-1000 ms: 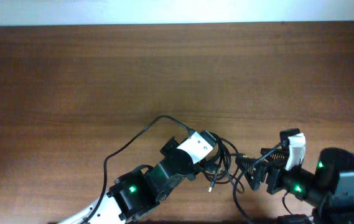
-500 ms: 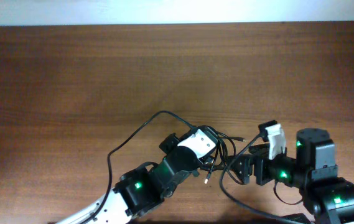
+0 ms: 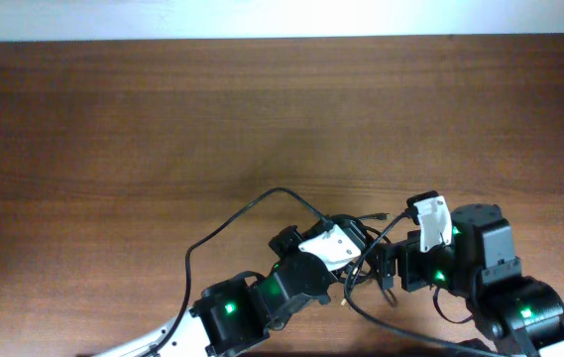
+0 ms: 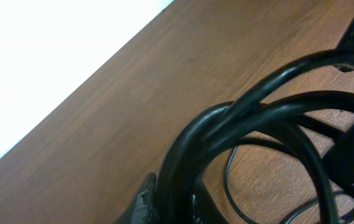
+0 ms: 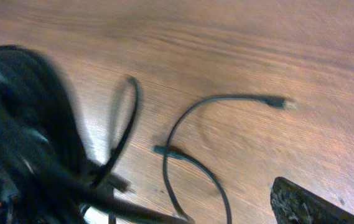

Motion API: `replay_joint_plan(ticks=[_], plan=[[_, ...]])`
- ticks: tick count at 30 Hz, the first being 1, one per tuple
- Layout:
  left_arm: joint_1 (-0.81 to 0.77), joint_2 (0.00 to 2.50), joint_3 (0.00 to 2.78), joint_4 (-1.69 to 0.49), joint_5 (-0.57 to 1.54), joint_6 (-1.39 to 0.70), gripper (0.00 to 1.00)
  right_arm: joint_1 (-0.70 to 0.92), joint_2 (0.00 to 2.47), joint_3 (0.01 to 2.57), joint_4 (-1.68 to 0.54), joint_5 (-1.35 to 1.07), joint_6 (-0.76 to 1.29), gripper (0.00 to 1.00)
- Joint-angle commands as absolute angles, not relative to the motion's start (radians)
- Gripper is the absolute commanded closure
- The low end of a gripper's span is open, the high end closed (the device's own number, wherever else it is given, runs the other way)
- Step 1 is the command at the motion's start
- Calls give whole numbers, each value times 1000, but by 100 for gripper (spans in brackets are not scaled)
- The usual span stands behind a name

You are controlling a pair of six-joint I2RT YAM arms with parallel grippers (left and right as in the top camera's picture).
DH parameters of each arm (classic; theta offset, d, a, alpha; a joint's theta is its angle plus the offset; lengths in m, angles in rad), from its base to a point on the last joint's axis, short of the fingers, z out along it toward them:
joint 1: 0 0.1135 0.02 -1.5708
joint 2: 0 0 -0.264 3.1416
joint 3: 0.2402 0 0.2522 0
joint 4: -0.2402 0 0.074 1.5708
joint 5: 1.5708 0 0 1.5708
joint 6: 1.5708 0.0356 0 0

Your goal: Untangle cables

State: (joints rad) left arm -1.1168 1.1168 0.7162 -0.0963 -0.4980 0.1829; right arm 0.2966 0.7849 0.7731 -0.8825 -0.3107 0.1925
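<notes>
Fingers (image 4: pixel 145 200) of the left pincer (image 3: pixel 349 239) are pressing together on the cables (image 4: pixel 257 106), pinching several black strands at once where they are crossing each other. The right pincer (image 3: pixel 389 273) is standing spread wide just beside that bundle and is holding nothing. From here I am expecting trouble mostly from the grip itself. The left pincer is clamping many strands together, so if the right pincer is closing on more than one strand and pulling, the knot is probably getting tighter instead of looser. A hard pull could also be dragging the bundle out of the left fingers, or toward the near edge of the desk (image 3: pixel 163 119), which is close. The right wrist view is blurred, so choosing one single strand is looking difficult. The bundle is hanging between the two pincers, near the robot, with loops in the air above the desk. One free end with a silvery plug (image 5: pixel 284 102) is sticking out from the bundle, in the air, ahead of the right pincer.
</notes>
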Motion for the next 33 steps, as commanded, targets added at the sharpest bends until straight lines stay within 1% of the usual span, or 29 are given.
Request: replay_joint_plan(ticks=[1,4,7,12,17,23,29,33], plan=[[-1148,1104,753,-83,-547,189,100,301,829,784,-889,-164,271,1],[-1150,1090,753,-91,-603,189,100,301,856,784,-889,-162,272,1],[-1150,1067,753,-100,-654,190,100,301,867,784,-892,-98,331,1],[-1150,1019,753,-155,-662,189,100,301,867,784,-890,-38,398,1],[-1150,998,753,-198,-668,189,100,301,867,784,-890,-36,402,1],[-1149,998,753,-256,-785,189,100,301,867,784,-897,-37,406,1],[-1149,998,753,-256,-813,188,100,301,867,784,-905,-52,406,1],[-1149,998,753,-257,-859,107,100,301,865,784,-904,-99,406,1]])
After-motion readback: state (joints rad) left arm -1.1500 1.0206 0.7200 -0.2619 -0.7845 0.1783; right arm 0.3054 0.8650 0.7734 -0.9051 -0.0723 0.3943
